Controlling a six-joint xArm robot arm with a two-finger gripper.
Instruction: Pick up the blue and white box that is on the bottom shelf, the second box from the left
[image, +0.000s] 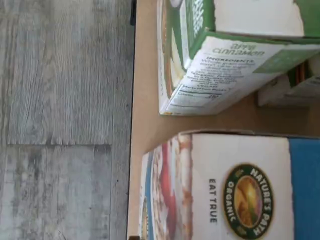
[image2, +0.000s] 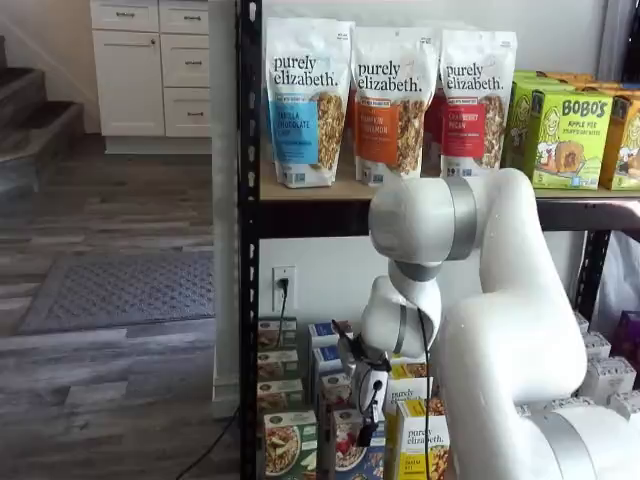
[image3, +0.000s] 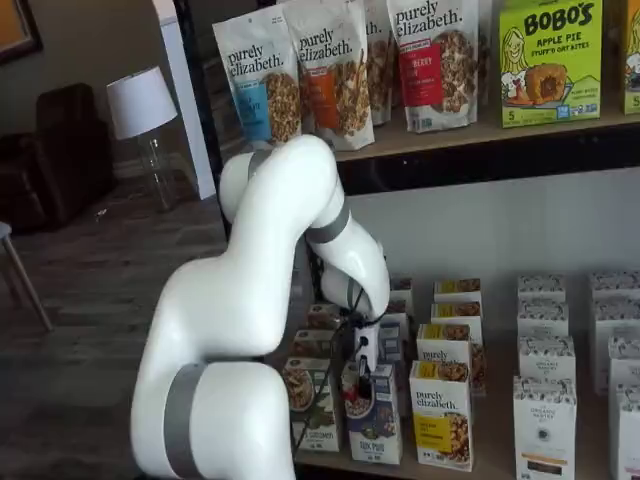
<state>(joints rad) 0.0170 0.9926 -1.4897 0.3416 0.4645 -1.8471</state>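
The blue and white box (image3: 375, 425) stands upright at the front of the bottom shelf (image3: 480, 470), between a green-and-white box (image3: 312, 410) and a yellow-and-white box (image3: 441, 412). It also shows in a shelf view (image2: 348, 450) and close up in the wrist view (image: 235, 190), with its white top band and round logo. My gripper (image3: 364, 385) hangs close to the box, and shows in both shelf views (image2: 368, 428). Only dark fingers seen side-on show, but they are open. Nothing is held.
More rows of small boxes stand behind and to the right (image3: 545, 420). The upper tier holds granola bags (image2: 308, 100) and green boxes (image2: 560, 130). A black upright (image2: 247, 300) stands left of the boxes. The grey wood floor (image: 60, 120) lies before the shelf board's edge (image: 145, 115).
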